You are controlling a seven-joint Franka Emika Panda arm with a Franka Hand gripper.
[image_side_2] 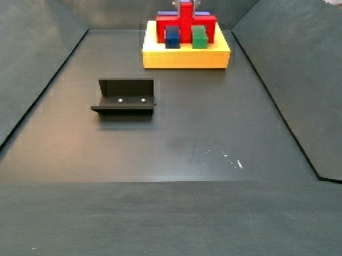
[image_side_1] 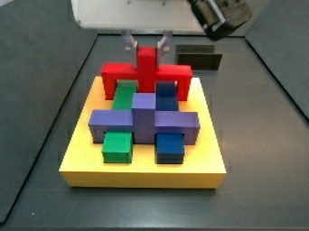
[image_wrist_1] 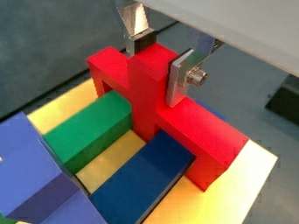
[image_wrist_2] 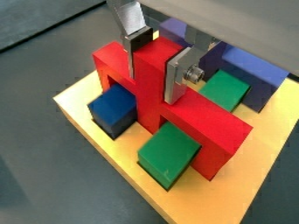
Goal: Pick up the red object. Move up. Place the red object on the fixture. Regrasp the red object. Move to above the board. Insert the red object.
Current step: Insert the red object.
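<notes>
Red object [image_wrist_1: 158, 105] legs visible; gripper [image_wrist_1: 162, 59] astride.

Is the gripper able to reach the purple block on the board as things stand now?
Probably not directly: the gripper is shut on the red object, which stands on the board beside the purple block. It must let go first.

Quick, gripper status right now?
Gripper: over the board, shut on the red object's upright stub.

Dark grey floor [image_side_2: 174, 140] carries the fixture [image_side_2: 124, 98] and, well apart, yellow board [image_side_2: 187, 55]; gripper [image_side_1: 148, 45] is above the board.
</notes>
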